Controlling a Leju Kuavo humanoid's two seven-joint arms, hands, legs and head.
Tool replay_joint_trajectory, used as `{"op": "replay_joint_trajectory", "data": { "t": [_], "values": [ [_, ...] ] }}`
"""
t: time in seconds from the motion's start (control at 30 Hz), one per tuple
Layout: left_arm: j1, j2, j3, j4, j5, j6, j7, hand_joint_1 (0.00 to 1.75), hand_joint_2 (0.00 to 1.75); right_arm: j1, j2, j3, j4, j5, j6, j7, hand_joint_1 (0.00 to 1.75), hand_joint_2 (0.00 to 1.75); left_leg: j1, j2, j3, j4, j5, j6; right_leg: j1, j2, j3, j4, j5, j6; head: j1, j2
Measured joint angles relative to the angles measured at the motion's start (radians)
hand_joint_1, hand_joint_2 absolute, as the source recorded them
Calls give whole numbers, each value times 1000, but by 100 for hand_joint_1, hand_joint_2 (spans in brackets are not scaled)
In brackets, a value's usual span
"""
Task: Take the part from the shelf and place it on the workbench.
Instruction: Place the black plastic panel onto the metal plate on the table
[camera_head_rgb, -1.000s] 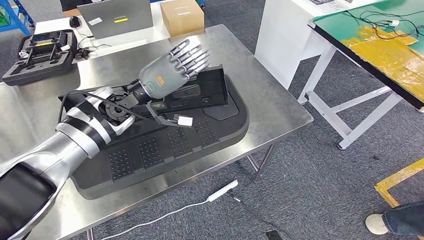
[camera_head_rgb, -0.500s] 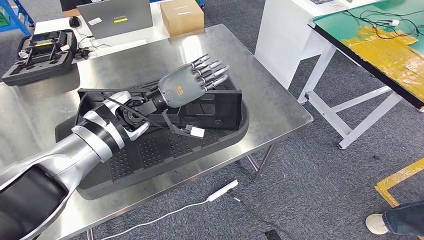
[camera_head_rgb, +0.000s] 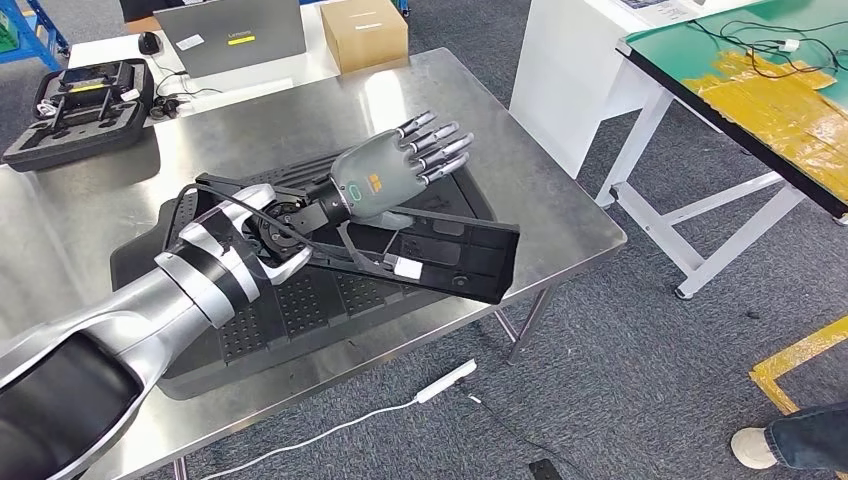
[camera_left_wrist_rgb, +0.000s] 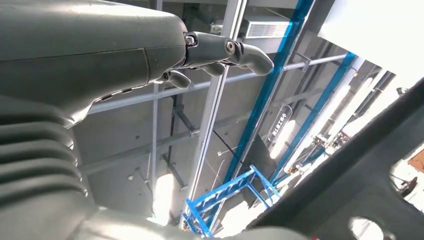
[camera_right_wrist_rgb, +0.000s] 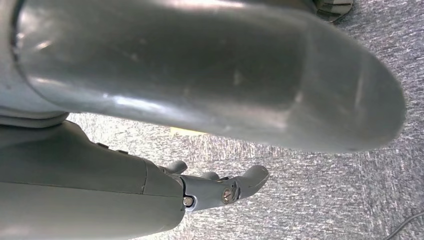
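Grey carpet runs under a steel surface (camera_head_rgb: 560, 215) that carries a big dark moulded tray (camera_head_rgb: 300, 320); behind the tray sit a cardboard box (camera_head_rgb: 364, 32), a laptop (camera_head_rgb: 232, 36) and an open black case (camera_head_rgb: 80, 100), and a green-topped bench (camera_head_rgb: 770, 90) stands well off to the tray's right.

The part (camera_head_rgb: 440, 245), a long flat black panel, lies tilted across the tray, its far end jutting past the tray's right edge and out over the surface's front rim. The left hand (camera_head_rgb: 395, 170) sits over the panel's upper edge with its fingers (camera_head_rgb: 440, 150) stretched out straight and apart; the thumb underneath is hidden, but the panel tilts up with the hand, so contact looks more like a grip on its edge than a palm resting on it. The right hand (camera_right_wrist_rgb: 150, 195) hangs beside the robot over the carpet, fingers loosely curled, holding nothing.

The step in hand seems to be lifting the panel out of the tray. To do it well, the panel should be held firmly and raised clear of the tray; letting go while it tilts risks it sliding off the rim. The white wrist camera sits on a bracket at the wrist and should stay free of the panel.
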Motion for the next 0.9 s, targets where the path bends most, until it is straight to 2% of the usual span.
{"op": "replay_joint_trajectory", "data": {
  "t": [0.27,0.53,0.73,0.9],
  "values": [
    [2,-5,2,-7,25,-40,13,0,0,1,0,1,0,-14,0,0,0,0,0,0,0,0,0,0,0,0,0,0,0,0,0,0],
    [26,-48,65,-20,143,-121,39,0,0,10,6,5,-3,-53,-4,-4,0,0,0,0,-1,0,0,0,0,0,-1,0,0,0,0,0],
    [34,-87,111,-17,139,-129,115,0,0,15,10,16,-3,-72,-7,-7,0,0,0,0,-1,0,0,0,0,0,-1,0,0,0,0,0],
    [37,-114,158,4,112,-90,194,0,0,17,16,24,-3,-91,-10,-10,0,0,0,0,-1,0,0,0,0,0,-1,0,0,0,0,0]
  ]
}}
